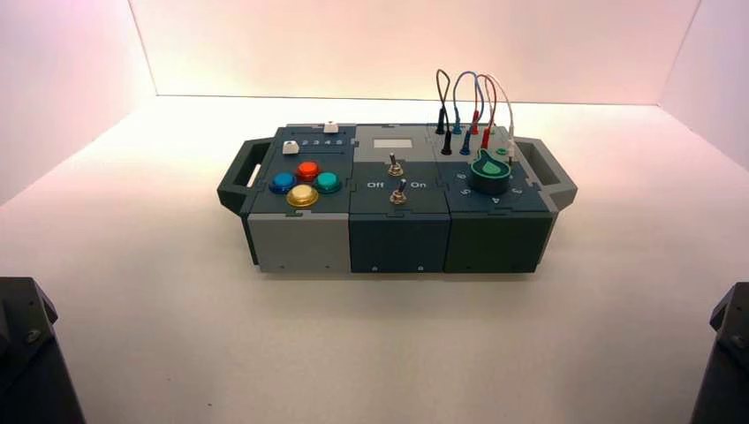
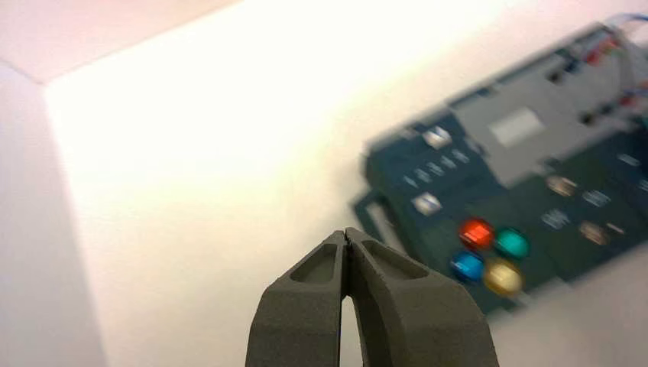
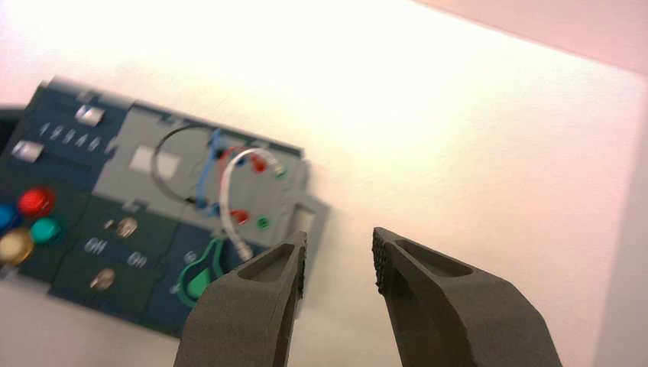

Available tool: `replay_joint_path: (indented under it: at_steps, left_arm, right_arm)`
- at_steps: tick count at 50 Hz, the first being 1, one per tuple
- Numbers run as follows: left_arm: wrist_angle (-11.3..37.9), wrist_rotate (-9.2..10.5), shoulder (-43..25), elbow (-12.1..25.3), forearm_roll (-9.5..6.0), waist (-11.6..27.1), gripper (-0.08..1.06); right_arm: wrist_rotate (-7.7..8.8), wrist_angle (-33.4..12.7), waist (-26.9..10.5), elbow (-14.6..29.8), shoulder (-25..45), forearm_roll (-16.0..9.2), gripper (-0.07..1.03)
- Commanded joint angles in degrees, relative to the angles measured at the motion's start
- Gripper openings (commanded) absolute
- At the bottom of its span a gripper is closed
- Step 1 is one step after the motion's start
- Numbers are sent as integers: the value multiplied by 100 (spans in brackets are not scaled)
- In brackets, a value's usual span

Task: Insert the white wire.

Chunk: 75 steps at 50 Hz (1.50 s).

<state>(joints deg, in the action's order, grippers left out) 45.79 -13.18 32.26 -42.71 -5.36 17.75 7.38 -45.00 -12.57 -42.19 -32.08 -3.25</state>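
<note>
Right pincer (image 3: 336, 256) hangs high off the table with its jaws spread apart and nothing between them, away from the box (image 1: 397, 238) toward about 4 o'clock in the high view; the left pincer (image 2: 348, 238) waits pinched shut and empty, off toward 8 o'clock. On the box's wire panel, at about 1 o'clock from the green knob (image 1: 488, 170), the white wire (image 3: 229, 195) arches up beside the black, blue and red wires. From the right wrist view one of its ends looks to hang loose near the knob, with open green sockets close by, though which hole it belongs in I cannot tell. By my reading the task stands at its start: the approach. Next, the right arm likely needs to descend, grip the loose plug squarely, and line it up over a socket.
</note>
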Motion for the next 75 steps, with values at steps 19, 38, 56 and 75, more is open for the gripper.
replay_joint_path:
  at_steps: [19,38,56,75]
  left_arm:
    - [97,-870,-580,-35,-2171,-9,-3]
    - [0,-1248,-650,-88,-2232,-9,-3]
    - [-114,-1248,-650,-149,-2232,-18,-3]
    - [-123,-1248,-677,-185,-2232,-18,-3]
  right_arm:
    - [668,-325,-246,-62,149,-114,46]
    - [721,-501,-299,-53,712,-44,58]
    - [747,-299,-686,-123,1063,132,66]
    - [747,-281,-1090,-79,1538,123,66]
